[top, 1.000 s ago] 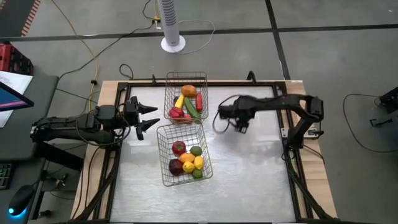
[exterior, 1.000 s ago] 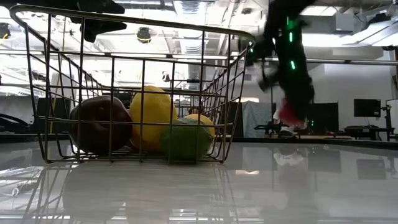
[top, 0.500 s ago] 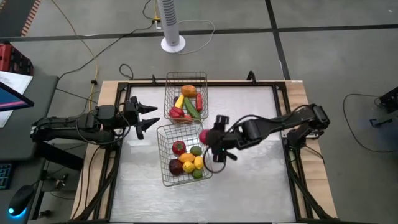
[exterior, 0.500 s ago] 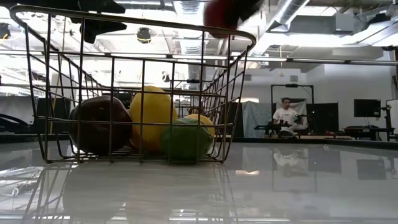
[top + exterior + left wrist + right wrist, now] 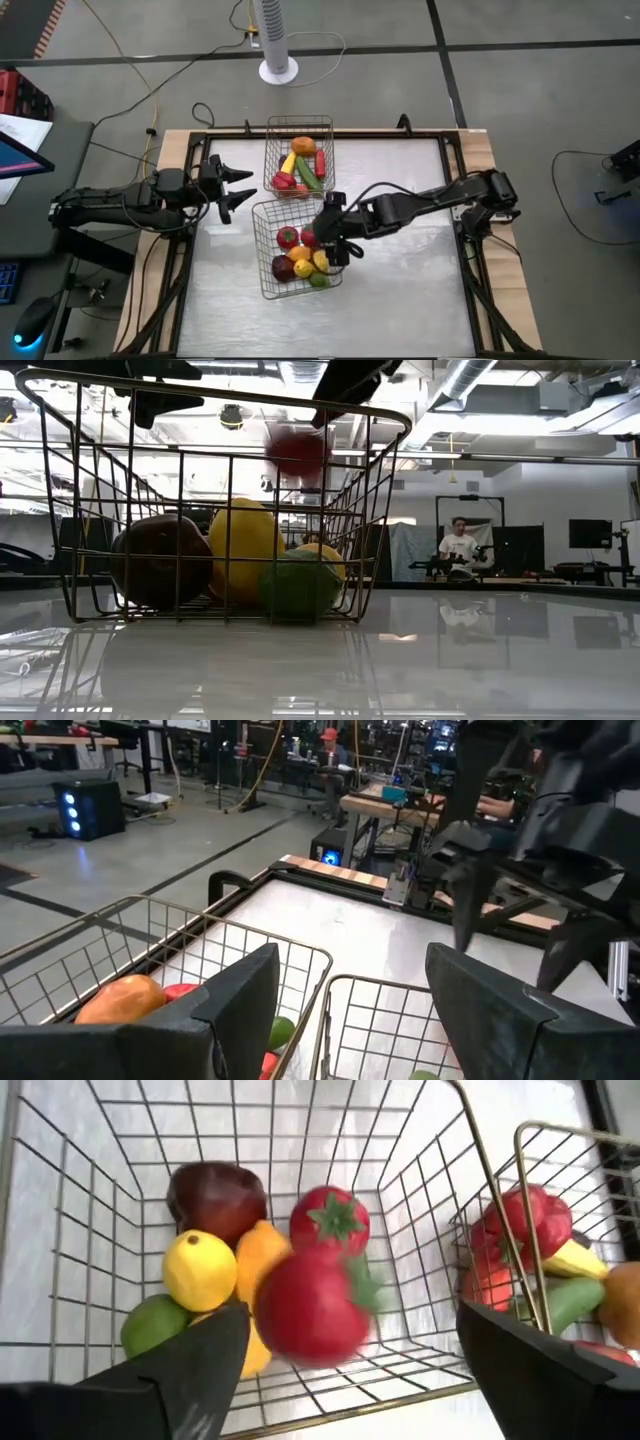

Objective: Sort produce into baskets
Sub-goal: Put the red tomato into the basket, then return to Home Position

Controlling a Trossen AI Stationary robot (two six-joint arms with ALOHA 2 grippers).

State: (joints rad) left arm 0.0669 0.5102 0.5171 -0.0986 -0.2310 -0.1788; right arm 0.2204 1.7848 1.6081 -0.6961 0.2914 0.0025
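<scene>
Two silver wire baskets stand side by side mid-table: the far basket (image 5: 270, 150) holds a long yellow, a green, a red and an orange piece, and the near basket (image 5: 262, 245) holds round fruits. My right gripper (image 5: 330, 238) hangs open over the near basket's right side. A round red fruit (image 5: 310, 1305) is blurred in mid-air below it, inside the basket's walls (image 5: 297, 452), above a tomato (image 5: 330, 1220), a lemon (image 5: 200, 1270), a lime (image 5: 155, 1325) and a dark purple fruit (image 5: 215, 1200). My left gripper (image 5: 240, 188) is open and empty at the baskets' left.
A black frame (image 5: 455, 215) edges the table. The table's right half and near strip (image 5: 400, 290) are bare. A white fan stand (image 5: 278, 70) and cables lie on the floor beyond the far edge. A person (image 5: 458, 545) sits far off in the room.
My right gripper has swung from the table's right side toward the left and near, carrying the red fruit to above the near basket. The fruit has left the gripper and is dropping into the basket.
</scene>
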